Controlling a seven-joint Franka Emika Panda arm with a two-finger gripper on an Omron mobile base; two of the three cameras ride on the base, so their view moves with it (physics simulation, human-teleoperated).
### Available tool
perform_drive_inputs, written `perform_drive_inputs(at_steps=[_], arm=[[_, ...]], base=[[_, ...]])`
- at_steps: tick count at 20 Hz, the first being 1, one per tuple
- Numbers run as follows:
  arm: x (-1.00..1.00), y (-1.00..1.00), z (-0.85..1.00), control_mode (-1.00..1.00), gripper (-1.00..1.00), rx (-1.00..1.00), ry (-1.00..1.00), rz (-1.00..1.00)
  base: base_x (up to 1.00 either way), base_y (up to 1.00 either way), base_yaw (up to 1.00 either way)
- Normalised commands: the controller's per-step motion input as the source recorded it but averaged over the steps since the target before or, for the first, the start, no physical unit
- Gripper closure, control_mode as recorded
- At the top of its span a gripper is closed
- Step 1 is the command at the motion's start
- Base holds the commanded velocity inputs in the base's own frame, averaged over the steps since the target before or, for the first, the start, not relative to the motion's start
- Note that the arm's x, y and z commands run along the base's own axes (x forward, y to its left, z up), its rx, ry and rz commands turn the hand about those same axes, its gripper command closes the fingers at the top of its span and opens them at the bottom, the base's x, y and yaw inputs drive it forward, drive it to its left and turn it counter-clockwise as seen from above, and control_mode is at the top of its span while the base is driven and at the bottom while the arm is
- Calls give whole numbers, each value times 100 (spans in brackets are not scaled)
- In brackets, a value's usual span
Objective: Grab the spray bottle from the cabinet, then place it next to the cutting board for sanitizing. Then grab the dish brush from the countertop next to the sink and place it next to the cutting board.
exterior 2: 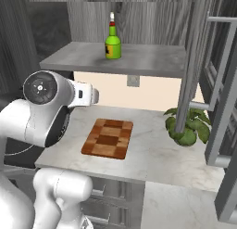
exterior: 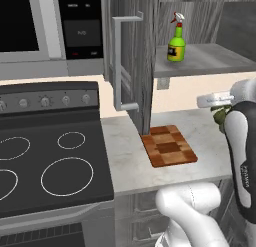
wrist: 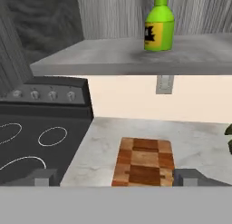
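The green spray bottle [exterior: 176, 42] [exterior 2: 112, 44] [wrist: 159, 27] stands upright on the grey shelf [exterior 2: 139, 60] of the open cabinet [exterior: 131, 51]. On the countertop [exterior: 129, 158] below it lies the checkered cutting board [exterior: 168, 146] [exterior 2: 108, 138] [wrist: 144, 162]. My gripper [wrist: 117, 177] hovers over the counter's near side, well below and short of the bottle. It faces the cabinet, and its fingertips [wrist: 43, 177] stand wide apart with nothing between them. The dish brush and the sink are out of view.
The left cabinet door with its bar handle [exterior: 119, 66] swings out over the counter beside the board; another open door [exterior 2: 222, 89] stands at the right. A potted plant [exterior 2: 187, 126] sits right of the board. The black stovetop [exterior: 50, 163] lies to the left.
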Motion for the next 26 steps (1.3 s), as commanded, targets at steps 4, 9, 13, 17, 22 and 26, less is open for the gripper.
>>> perform_drive_inputs(at_steps=[4, 9, 13, 17, 22, 26], arm=[[-35, 0, 53, -100, -100, 3, -45, -9], [-29, 0, 49, -100, -100, 3, -46, -12], [-20, 0, 36, -100, -100, 4, -42, -11], [-7, -5, 39, -100, -100, 9, -29, -11], [5, -1, 50, -100, -100, 2, 4, -4], [7, 0, 49, -100, -100, 0, 15, 0]], base=[[0, 0, 0], [0, 0, 0], [0, 0, 0], [0, 0, 0], [0, 0, 0], [0, 0, 0]])
